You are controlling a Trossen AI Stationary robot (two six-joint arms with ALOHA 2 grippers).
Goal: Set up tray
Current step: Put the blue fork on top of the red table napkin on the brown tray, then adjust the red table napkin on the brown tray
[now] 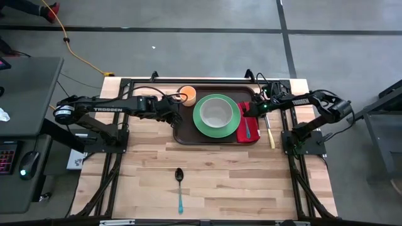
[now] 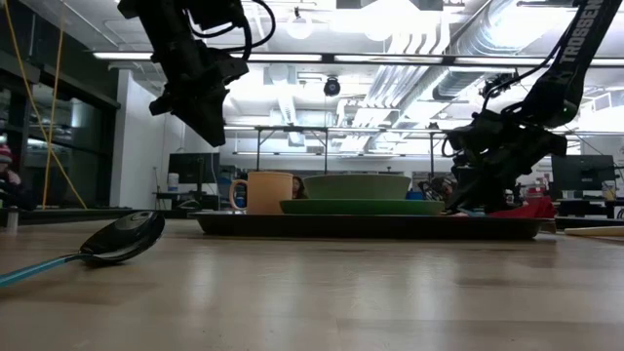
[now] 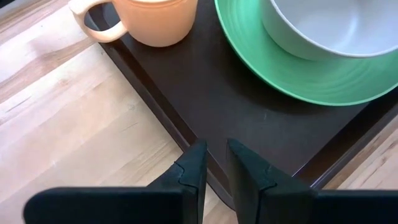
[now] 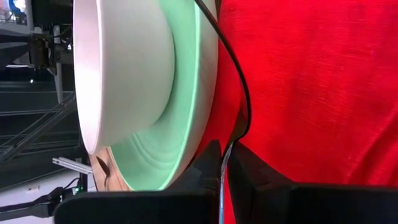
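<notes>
The dark brown tray [image 1: 185, 130] lies at the table's far middle. It holds an orange mug [image 1: 187, 94], a green plate [image 1: 200, 122] with a white bowl [image 1: 217, 113] on it, and a red napkin [image 1: 254, 133] at its right end. A thin blue-handled utensil [image 1: 247, 129] lies over the napkin. My right gripper [image 1: 252, 113] is down at the napkin's far end, shut on that utensil. My left gripper [image 3: 215, 158] hangs in the air above the tray's left rim [image 3: 186, 134], narrowly open with nothing between its fingers. My right gripper pinches the utensil's thin blue handle [image 4: 224, 177] between its two fingers, coming in low from the tray's far right. The utensil runs forward from the fingertips over the red napkin [image 4: 311, 81], beside the plate's rim [image 4: 186, 93]. Whether it is lifted off the napkin cannot be told.
A black spoon with a blue handle [image 1: 179, 185] lies alone on the bare wood near the table's front edge. A pale-handled knife [image 1: 270, 133] lies on the table just right of the tray. Each arm's base frame stands at its side of the table.
</notes>
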